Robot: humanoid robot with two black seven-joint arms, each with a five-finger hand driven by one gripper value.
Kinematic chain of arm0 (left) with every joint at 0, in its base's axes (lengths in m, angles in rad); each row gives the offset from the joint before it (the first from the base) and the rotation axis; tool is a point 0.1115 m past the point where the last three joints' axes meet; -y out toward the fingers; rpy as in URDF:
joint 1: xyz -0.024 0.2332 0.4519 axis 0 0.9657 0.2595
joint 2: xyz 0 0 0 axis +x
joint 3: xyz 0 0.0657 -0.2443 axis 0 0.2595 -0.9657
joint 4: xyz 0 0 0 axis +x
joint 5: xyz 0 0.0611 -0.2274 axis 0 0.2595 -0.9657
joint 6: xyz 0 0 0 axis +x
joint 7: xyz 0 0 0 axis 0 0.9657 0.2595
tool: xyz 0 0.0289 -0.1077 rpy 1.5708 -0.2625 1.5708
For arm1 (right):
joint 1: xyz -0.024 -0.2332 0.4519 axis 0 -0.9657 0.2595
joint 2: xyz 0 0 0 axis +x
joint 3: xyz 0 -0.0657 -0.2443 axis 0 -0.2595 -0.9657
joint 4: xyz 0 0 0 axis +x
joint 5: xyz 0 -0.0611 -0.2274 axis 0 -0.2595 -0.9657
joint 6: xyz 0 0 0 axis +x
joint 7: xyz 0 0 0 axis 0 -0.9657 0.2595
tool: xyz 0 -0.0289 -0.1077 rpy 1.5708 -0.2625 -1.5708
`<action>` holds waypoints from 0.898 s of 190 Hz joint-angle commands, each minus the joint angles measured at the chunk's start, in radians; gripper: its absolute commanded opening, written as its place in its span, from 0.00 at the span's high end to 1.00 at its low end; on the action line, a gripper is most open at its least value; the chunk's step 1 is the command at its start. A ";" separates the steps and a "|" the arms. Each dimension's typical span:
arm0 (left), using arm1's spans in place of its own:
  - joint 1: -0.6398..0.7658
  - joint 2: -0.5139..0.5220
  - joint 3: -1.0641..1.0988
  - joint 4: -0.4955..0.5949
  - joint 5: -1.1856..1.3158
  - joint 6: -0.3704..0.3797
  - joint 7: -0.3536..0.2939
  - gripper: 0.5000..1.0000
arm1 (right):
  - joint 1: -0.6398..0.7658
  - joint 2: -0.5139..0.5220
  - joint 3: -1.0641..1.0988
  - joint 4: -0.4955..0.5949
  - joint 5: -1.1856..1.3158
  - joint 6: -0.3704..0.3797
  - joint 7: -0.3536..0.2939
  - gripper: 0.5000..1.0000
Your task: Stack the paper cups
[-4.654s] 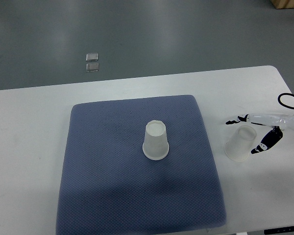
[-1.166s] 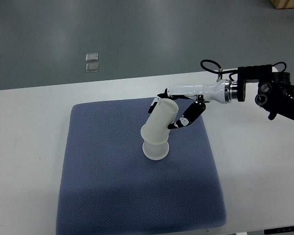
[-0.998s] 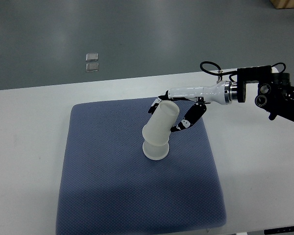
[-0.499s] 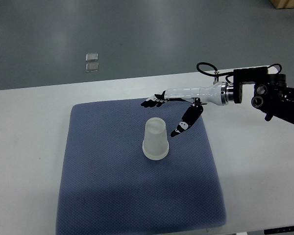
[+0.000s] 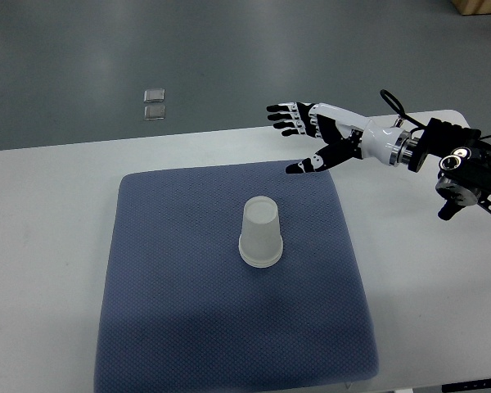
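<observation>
Standing upside down near the middle of the blue mat (image 5: 172, 327), the stacked paper cups (image 5: 260, 232) now read as one upright column, well below and to the left of the fingers (image 5: 288, 117); 1.2 seconds ago the upper cup still leaned at a tilt in the hand's grip, and 4.7 seconds ago it stood apart on the white table (image 5: 49, 246) off the mat's right edge. Beyond the stack, the right hand (image 5: 315, 135) has let go and lifted away toward the table's far edge, palm showing, fingers spread wide and holding nothing, thumb pointing down-left toward the mat's far edge. Half a second ago it hung lower, just beside the cups.
</observation>
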 commanded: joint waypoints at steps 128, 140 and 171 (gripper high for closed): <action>-0.001 0.000 0.000 0.000 0.000 0.000 -0.001 0.00 | -0.054 0.137 0.013 -0.309 0.638 0.022 -0.328 0.15; 0.001 0.000 0.001 0.000 0.000 0.000 0.000 0.00 | -0.054 0.145 0.031 -0.309 0.638 0.013 -0.317 0.15; 0.001 0.000 0.001 0.000 0.000 0.000 0.000 0.00 | -0.058 0.160 0.073 -0.307 0.630 0.024 -0.316 0.15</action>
